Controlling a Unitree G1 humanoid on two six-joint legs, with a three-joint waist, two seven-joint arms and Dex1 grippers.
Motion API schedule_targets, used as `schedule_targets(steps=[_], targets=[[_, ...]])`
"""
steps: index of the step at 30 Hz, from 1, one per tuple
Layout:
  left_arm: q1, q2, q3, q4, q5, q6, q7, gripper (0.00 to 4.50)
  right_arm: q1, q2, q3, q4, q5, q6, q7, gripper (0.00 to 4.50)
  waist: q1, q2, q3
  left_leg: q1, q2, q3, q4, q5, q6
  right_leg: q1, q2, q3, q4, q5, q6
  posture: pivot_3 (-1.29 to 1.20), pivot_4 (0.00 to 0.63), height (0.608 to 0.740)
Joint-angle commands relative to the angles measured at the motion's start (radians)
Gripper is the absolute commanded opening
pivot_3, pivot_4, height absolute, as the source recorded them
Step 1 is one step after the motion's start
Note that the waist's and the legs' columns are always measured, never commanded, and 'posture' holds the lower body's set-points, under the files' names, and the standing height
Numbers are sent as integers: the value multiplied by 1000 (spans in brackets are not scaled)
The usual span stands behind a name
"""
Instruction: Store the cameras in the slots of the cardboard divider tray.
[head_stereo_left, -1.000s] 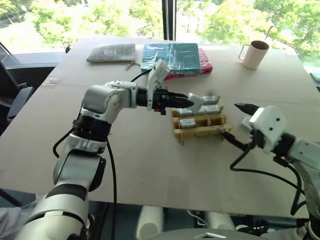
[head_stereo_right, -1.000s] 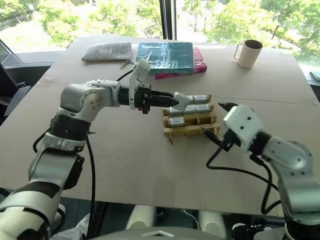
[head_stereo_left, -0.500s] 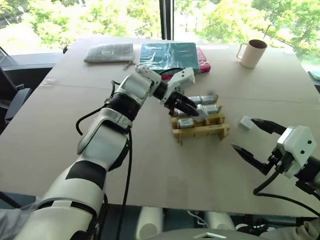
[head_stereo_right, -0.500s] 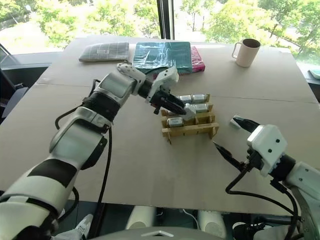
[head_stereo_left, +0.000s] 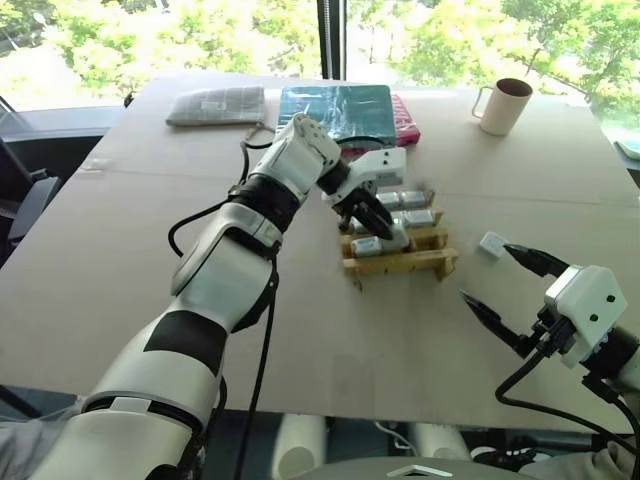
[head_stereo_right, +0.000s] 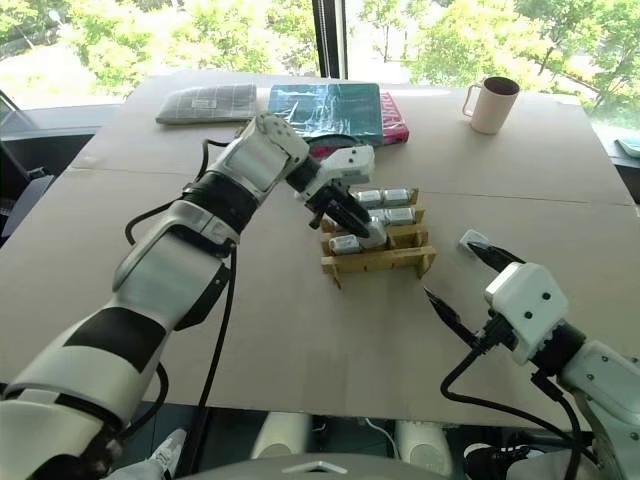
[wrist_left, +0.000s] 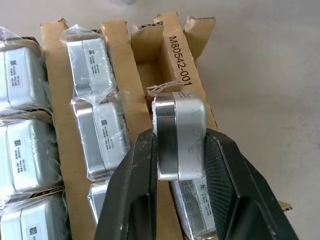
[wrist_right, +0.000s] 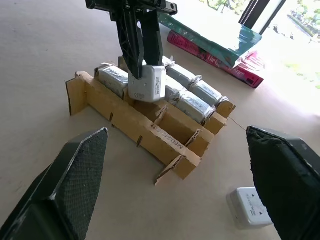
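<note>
The left gripper (wrist_left: 177, 150) is closed on a camera (wrist_left: 180, 135) just above the front row of the tray (head_stereo_left: 400, 265). It looks small, stiff and smooth, best pinched on its flat faces. The right gripper (head_stereo_left: 505, 290), wide open, is near a loose camera (head_stereo_left: 491, 244) beside the tray.

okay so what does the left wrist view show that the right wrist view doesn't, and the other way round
Left wrist view alone: a close-up of the cardboard divider tray, seen from above. Right wrist view alone: the teal and pink books, a loose white camera on the table beside the tray, and the right gripper with fingers spread wide. Both share the left gripper pinching a silver camera over the tray, with wrapped cameras already slotted.
</note>
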Motion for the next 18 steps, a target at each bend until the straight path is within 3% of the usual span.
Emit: schedule_targets(steps=[1, 7, 9, 10, 14, 18], targets=[[-9, -7, -27, 22, 72, -3, 29, 753, 2, -14, 6, -47, -6, -17, -27, 4396, -4, 0, 0, 0, 0, 0, 0, 0, 0, 0, 0, 0, 0, 0, 0, 0, 150, 740], [-12, -33, -28, 50, 118, -33, 78, 753, 27, -25, 24, -63, -22, -24, -49, 4396, -3, 0, -1, 1, 1, -1, 1, 0, 0, 1, 1, 0, 1, -1, 3, 0, 150, 740], [-12, -33, -6, 13, 103, -12, 79, 1825, 37, -28, 21, -63, -15, -22, -50, 4500, -3, 0, -1, 2, 1, -1, 3, 0, 0, 3, 1, 0, 2, -1, 3, 0, 150, 740], [-11, -32, 5, -8, 95, 1, 79, 2087, 42, -28, 21, -63, -12, -19, -50, 4500, -3, 0, -1, 3, 2, -1, 4, 0, 0, 3, 1, -1, 2, -1, 3, 0, 150, 740], [2, 52, 113, -286, -30, 279, -19, 3809, 33, -46, -13, -34, 38, 23, -38, 4500, -5, 0, 0, -1, 3, -3, 5, 0, 0, 1, 1, -1, 2, -1, 2, 0, 150, 740], [119, 207, 240, -624, -176, 553, -4, 3809, -67, -94, -42, 68, 142, 103, -9, 4500, -25, 1, -1, -2, 3, -2, 5, 0, 0, 1, 1, 0, 2, 1, -1, 0, 150, 740]])
